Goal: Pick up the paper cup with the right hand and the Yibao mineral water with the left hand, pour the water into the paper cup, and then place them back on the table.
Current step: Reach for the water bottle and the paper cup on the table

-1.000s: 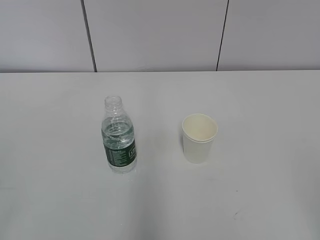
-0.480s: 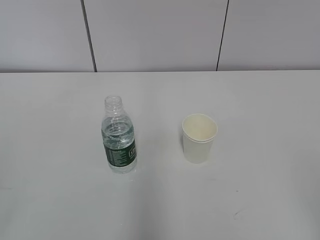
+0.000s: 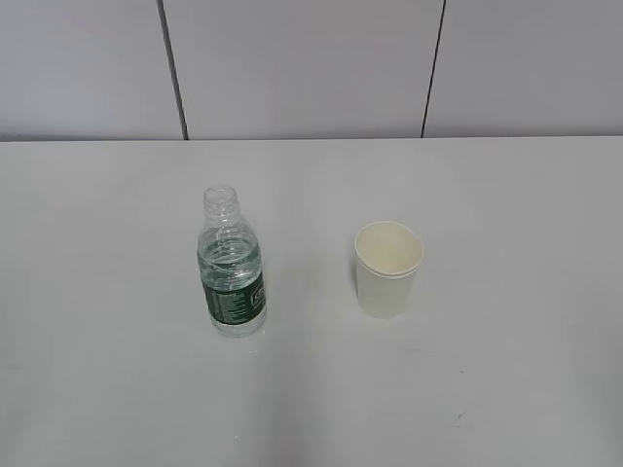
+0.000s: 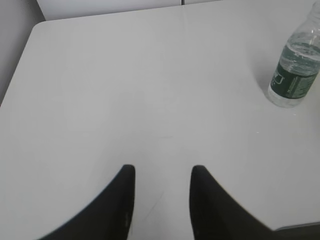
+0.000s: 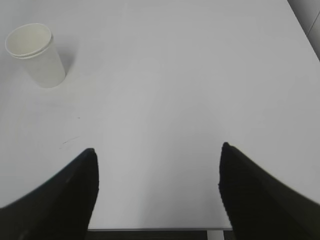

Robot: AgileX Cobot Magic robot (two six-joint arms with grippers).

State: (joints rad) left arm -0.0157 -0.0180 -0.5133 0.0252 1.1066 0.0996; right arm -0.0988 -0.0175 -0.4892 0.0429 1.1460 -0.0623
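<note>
The Yibao mineral water point(image 3: 232, 265) stands upright and uncapped on the white table point(image 3: 506, 195), left of centre, partly filled, with its dark green label low on the body. In the left wrist view the Yibao mineral water point(image 4: 295, 70) is far off to the upper right of my left gripper point(image 4: 163, 170), which is open over bare tabletop with nothing between its fingers. The paper cup point(image 3: 387, 268) stands upright to the bottle's right. In the right wrist view the paper cup point(image 5: 36, 54) sits at the upper left, well away from my right gripper point(image 5: 158, 149), which is wide open and holds nothing.
Neither arm shows in the exterior view. A panelled grey wall point(image 3: 311, 68) rises behind the table. The table's left edge point(image 4: 20, 60) shows in the left wrist view, its near edge point(image 5: 155, 229) under the right gripper. Faint scuff marks point(image 3: 458, 416) lie near the front.
</note>
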